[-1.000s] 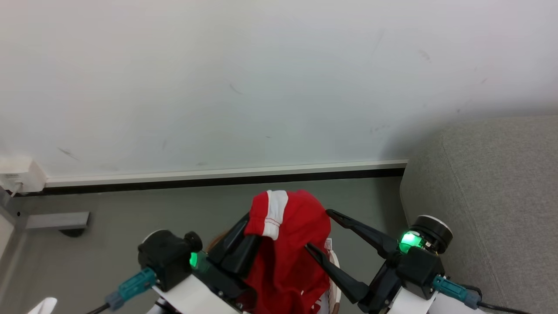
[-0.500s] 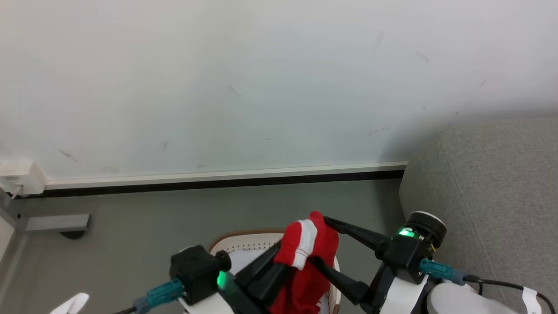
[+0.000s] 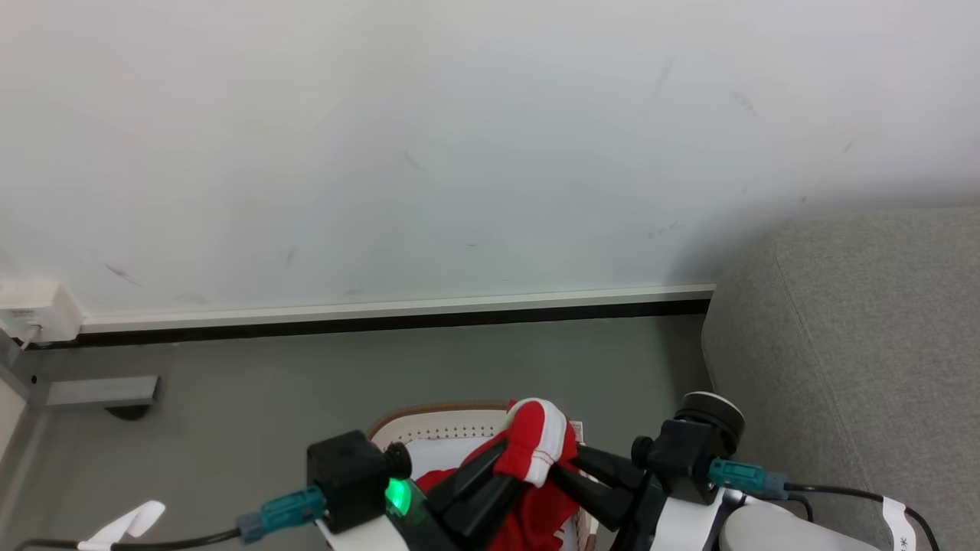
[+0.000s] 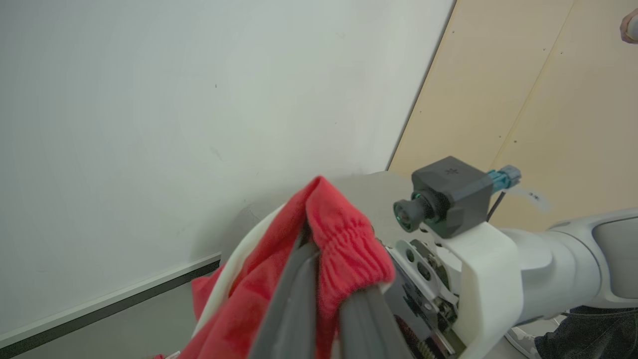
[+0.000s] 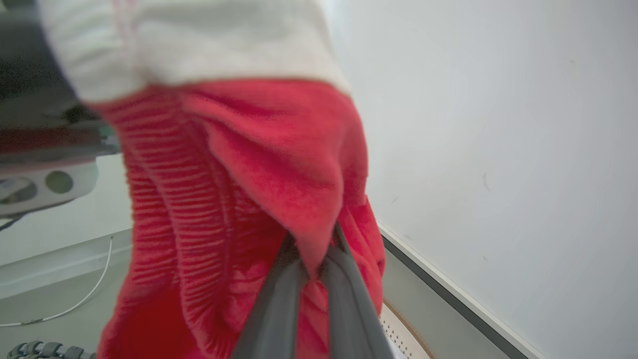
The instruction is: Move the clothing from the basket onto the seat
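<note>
Pale wall (image 3: 459,153) with a skirting strip fills the upper field; the light grey seat (image 3: 865,344) occupies the right side, its rounded edge meeting the grey floor (image 3: 306,383). The cream basket (image 3: 429,413), brown-rimmed and perforated, stands on the floor near the seat's left edge. The clothing (image 3: 536,448), red with a white stripe, is bunched above the basket's right portion, its lower folds hanging into the basket, none of it on the seat. Left pincer (image 3: 501,471): clenched on an elasticated red fold, as the left wrist view confirms. Right pincer (image 3: 576,463): fingers closed together, pinching a red fold of the same garment, seen in the right wrist view.
</note>
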